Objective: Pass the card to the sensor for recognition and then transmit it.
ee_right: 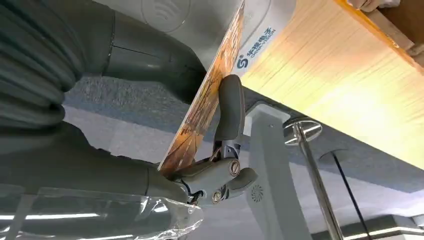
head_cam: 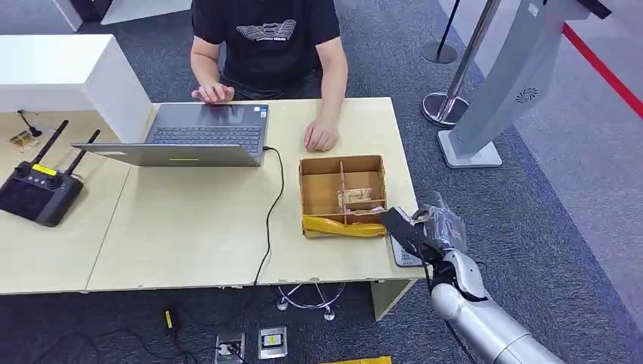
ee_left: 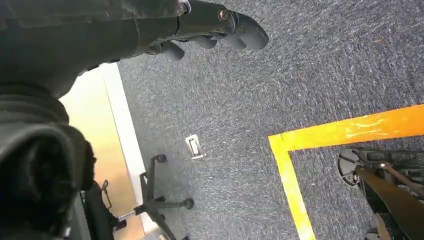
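My right hand [head_cam: 415, 233] hovers at the table's front right corner, over the flat grey sensor pad [head_cam: 400, 256]. In the right wrist view the orange patterned card [ee_right: 207, 102] is seen edge-on, pinched between the thumb and a dark finger [ee_right: 230, 110]. Just beyond the card lies the sensor pad [ee_right: 262, 27] with a blue logo and a wave symbol. I cannot tell whether the card touches the pad. My left hand [ee_left: 210, 32] hangs over the carpet, fingers loosely apart and holding nothing.
A compartmented cardboard box [head_cam: 303, 189] with a yellow strip [head_cam: 341, 226] along its front stands beside the sensor. A person sits across the table [head_cam: 189, 227] at a laptop [head_cam: 201, 136]. A black cable [head_cam: 271, 212], a remote controller [head_cam: 38, 193] and a kiosk [head_cam: 500, 83] are nearby.
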Tool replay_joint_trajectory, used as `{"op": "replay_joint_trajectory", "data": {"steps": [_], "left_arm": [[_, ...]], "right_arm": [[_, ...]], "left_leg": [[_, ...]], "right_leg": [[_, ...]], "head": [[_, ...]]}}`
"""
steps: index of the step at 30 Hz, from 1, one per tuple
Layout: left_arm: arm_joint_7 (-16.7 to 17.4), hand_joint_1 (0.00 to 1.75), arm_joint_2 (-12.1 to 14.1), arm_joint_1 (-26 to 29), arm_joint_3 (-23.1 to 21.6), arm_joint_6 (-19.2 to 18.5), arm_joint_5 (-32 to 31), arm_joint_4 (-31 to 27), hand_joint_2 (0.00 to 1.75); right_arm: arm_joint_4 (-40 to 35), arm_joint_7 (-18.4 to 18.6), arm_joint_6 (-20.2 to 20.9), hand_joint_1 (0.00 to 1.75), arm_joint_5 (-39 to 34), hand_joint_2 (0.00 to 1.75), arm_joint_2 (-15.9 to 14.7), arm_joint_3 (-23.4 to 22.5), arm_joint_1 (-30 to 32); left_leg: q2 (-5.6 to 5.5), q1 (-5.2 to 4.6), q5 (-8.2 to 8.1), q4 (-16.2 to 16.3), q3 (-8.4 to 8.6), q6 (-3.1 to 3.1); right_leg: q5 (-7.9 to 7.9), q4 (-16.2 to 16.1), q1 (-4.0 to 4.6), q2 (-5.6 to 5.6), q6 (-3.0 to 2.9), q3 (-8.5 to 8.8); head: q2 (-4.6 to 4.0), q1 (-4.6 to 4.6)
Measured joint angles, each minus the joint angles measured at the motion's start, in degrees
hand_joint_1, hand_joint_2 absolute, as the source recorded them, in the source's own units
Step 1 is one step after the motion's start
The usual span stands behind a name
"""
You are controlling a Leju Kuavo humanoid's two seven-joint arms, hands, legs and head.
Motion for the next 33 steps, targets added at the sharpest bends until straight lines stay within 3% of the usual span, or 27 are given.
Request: {"op": "replay_joint_trajectory", "data": {"steps": [6, 13, 23, 29, 33], "left_arm": [[-0.02, 0.00, 0.00, -0.06, -0.02, 0.00, 0.52, 0.00, 0.00], [1.05, 0.00, -0.02, -1.40, -0.18, -0.02, -1.51, -0.20, 0.00], [1.33, 0.00, -0.52, -2.66, -0.63, 0.00, -2.47, -0.57, 0.00], [1.88, 0.00, -1.03, -3.14, -1.05, 0.00, -3.32, -0.63, 0.00], [2.73, 0.00, -1.36, -3.55, -1.33, -0.02, -4.52, -0.63, 0.00]], "right_arm": [[-1.77, 3.02, 0.57, 1.75, 3.02, 1.75, -0.70, 0.22, -2.88], [-9.69, 9.07, 9.03, 1.75, 9.27, 1.75, -3.48, 0.20, -11.99], [-15.54, 9.35, 12.44, 1.75, 11.50, 1.75, -3.52, 1.31, -18.28], [-14.71, 6.05, 12.74, 1.75, 11.23, 1.75, 0.46, 3.45, -20.70], [-11.30, 3.28, 10.84, 1.75, 10.60, 1.75, 4.85, 5.03, -20.96]], "left_leg": [[0.01, -0.01, 0.01, 0.00, 0.03, 0.00], [0.04, -0.01, 0.03, 0.02, 0.04, -0.01], [0.07, 0.03, 0.01, 0.02, -0.01, -0.01], [0.05, 0.09, 0.02, 0.01, -0.02, -0.02], [0.04, 0.14, 0.02, 0.01, -0.02, -0.03]], "right_leg": [[0.02, 0.00, -0.01, 0.02, 0.00, 0.00], [0.06, 0.02, -0.01, 0.05, -0.03, -0.01], [0.05, 0.02, 0.03, 0.06, -0.04, -0.02], [0.05, 0.04, 0.07, 0.04, -0.05, -0.02], [0.04, 0.05, 0.13, 0.02, -0.05, -0.02]], "head": [[0.00, 0.02], [0.00, 0.00], [0.00, 0.00], [0.00, 0.02], [0.00, 0.02]]}}
